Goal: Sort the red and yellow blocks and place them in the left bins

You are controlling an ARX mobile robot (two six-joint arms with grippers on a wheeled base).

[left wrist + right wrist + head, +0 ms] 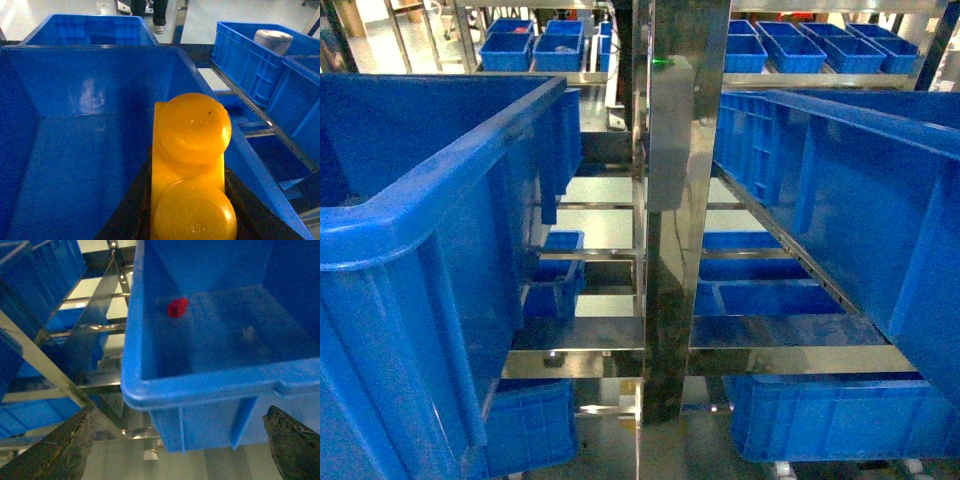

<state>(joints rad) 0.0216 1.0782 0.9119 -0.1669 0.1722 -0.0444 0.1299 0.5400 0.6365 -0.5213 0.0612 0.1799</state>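
— So, where do we stand with the yellow block (192,170)?

— We have it clamped in our left gripper (187,210), studs facing the wrist camera, and it hangs above the open blue bin (85,125) straight ahead of the jaws. The bin floor below the tool looks bare.

— And the red block (177,307)?

— It lies on the floor of another blue crate (200,385), ahead of and below our right gripper (180,440), near the crate's far corner. That gripper's jaws stand wide apart with nothing between them.

— How do we expect the bricks to handle?

— Glossy, hard plastic, so we judge them light, stiff and rather slippery. The flat sides look like the place to pinch, below the rounded studs, where the pads would slide off. Dropping it should do no harm; the yellow one will likely bounce a little on the hard floor.
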